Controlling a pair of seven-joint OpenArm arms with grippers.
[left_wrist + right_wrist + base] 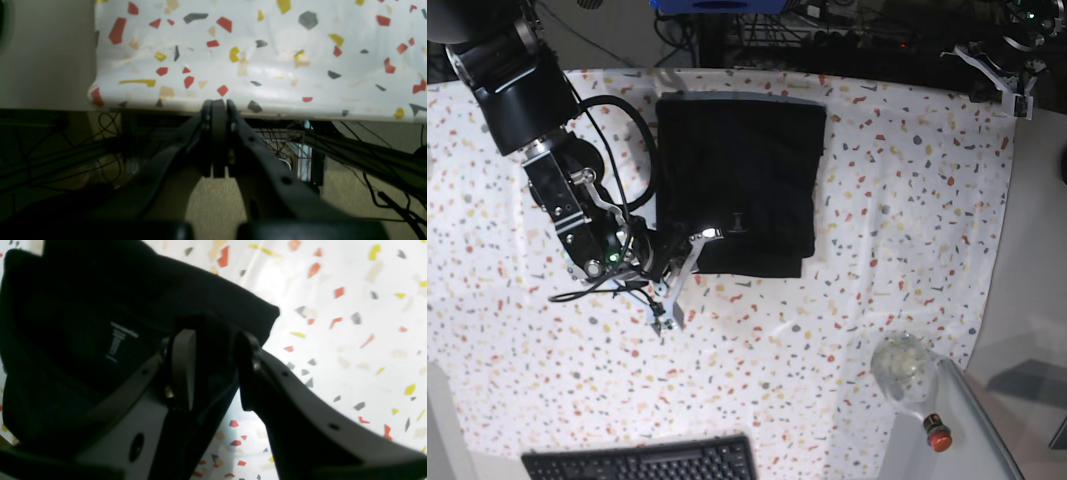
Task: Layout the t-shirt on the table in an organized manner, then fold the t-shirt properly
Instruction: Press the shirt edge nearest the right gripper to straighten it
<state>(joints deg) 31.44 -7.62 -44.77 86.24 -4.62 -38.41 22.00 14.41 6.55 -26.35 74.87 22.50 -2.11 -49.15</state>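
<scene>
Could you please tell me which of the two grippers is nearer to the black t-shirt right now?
The right. The right gripper is at the t-shirt's near corner, jaws parted around its edge. The left gripper is shut and parked off the far edge of the table, well away from the garment.

black keyboard (642,462) at bottom edge, clear lidded jar (906,367), red-capped object (936,432) beside it

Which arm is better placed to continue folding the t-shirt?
Probably the right. Its gripper is open at the t-shirt edge, while the left gripper is shut at the table edge, away from it.
</scene>
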